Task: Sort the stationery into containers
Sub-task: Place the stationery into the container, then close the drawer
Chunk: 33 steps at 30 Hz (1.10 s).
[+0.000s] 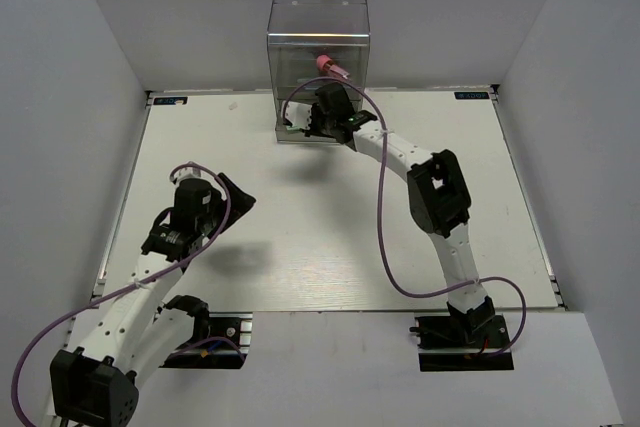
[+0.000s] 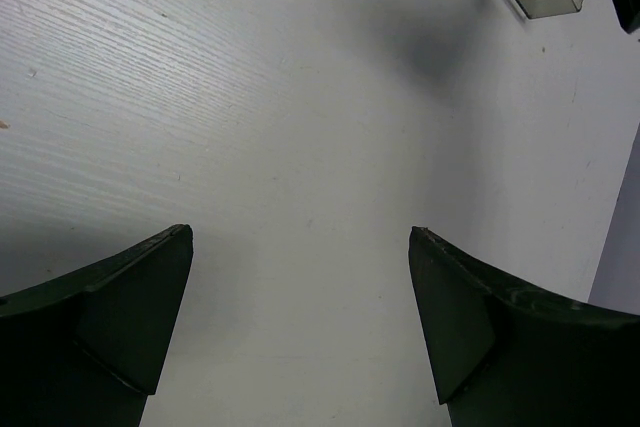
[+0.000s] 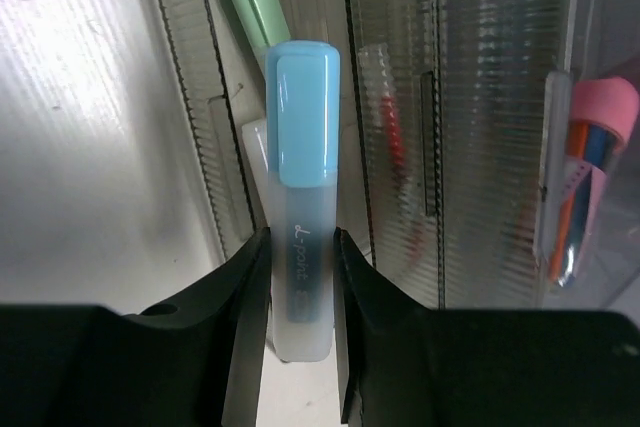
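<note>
Right jaws clamped on light blue marker (image 3: 300,197), cap at clear drawer box (image 1: 318,22). Left jaws apart above bench (image 2: 250,97), well apart from box.

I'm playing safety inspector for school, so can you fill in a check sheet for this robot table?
Surface: white table, flat, faint wood grain.
Job's things: tall clear plastic drawer box at the far edge; light blue marker at its front; pale green marker just past it; thin red pen and pink-capped tube inside the box.
Clutter: nothing seen.
Grippers: left gripper open above the table; right gripper shut on the light blue marker.
Cables: purple cables loop loosely beside both arms.
Surroundings: plain grey walls on three sides.
</note>
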{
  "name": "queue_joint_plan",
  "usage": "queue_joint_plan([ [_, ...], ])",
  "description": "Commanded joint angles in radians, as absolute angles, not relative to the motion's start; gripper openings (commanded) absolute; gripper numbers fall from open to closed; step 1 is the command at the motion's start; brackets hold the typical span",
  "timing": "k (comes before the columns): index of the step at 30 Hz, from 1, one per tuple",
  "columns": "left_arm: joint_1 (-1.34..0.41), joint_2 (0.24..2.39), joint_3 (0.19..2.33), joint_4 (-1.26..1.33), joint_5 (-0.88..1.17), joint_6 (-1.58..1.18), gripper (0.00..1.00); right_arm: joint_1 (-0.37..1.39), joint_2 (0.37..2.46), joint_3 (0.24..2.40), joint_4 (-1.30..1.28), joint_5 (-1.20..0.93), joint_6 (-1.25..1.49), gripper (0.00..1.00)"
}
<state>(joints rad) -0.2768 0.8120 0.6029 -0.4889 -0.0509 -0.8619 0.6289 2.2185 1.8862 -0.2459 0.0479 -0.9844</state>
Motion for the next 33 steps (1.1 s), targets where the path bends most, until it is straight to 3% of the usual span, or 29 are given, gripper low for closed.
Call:
queue_joint_plan([
  [1, -0.276, 0.816, 0.597, -0.466, -0.025, -0.873, 0.99, 0.618, 2.284, 2.003, -0.250, 0.106, -1.015, 0.00],
  [4, -0.276, 0.825, 0.597, -0.456, -0.014, -0.873, 0.99, 0.611, 2.305, 2.019, -0.244, 0.112, -1.019, 0.04],
  [7, -0.276, 0.834, 0.588, -0.414, 0.011, -0.882, 0.99, 0.606, 2.306, 2.000, -0.232, 0.109, -1.023, 0.34],
  [9, -0.276, 0.857, 0.556, -0.344, 0.047, -0.909, 0.99, 0.603, 2.301, 1.976, -0.227, 0.106, -1.019, 0.45],
  [13, -0.276, 0.912, 0.505, -0.159, 0.129, -0.983, 0.99, 0.597, 2.261, 1.928, -0.213, 0.094, -0.994, 0.53],
  [18, -0.276, 1.058, 0.520, 0.029, 0.175, -1.025, 0.99, 0.584, 2.188, 1.867, -0.216, 0.051, -0.931, 0.54],
  [20, -0.276, 1.160, 0.554, 0.124, 0.186, -1.048, 0.97, 0.577, 2.142, 1.864, -0.268, -0.028, -0.875, 0.42],
  [23, -0.276, 1.291, 0.624, 0.256, 0.210, -1.086, 0.89, 0.555, 2.073, 1.829, -0.350, -0.163, -0.755, 0.06],
  [24, -0.276, 1.387, 0.646, 0.288, 0.230, -1.106, 0.86, 0.552, 2.031, 1.788, -0.371, -0.193, -0.738, 0.00],
  [25, -0.276, 1.438, 0.691, 0.346, 0.241, -1.117, 0.84, 0.549, 1.978, 1.732, -0.374, -0.243, -0.689, 0.00],
  [28, -0.276, 1.635, 0.762, 0.457, 0.284, -1.166, 0.65, 0.534, 1.836, 1.567, -0.354, -0.311, -0.641, 0.00],
  [29, -0.276, 1.681, 0.806, 0.484, 0.294, -1.184, 0.47, 0.526, 1.809, 1.536, -0.342, -0.342, -0.635, 0.00],
  [31, -0.276, 1.812, 0.872, 0.570, 0.325, -1.247, 0.31, 0.517, 1.712, 1.424, -0.339, -0.360, -0.620, 0.00],
  [32, -0.276, 1.854, 0.896, 0.596, 0.346, -1.268, 0.17, 0.512, 1.694, 1.399, -0.336, -0.367, -0.618, 0.00],
  [33, -0.276, 1.896, 0.920, 0.619, 0.357, -1.290, 0.13, 0.500, 1.631, 1.350, -0.336, -0.367, -0.614, 0.00],
])
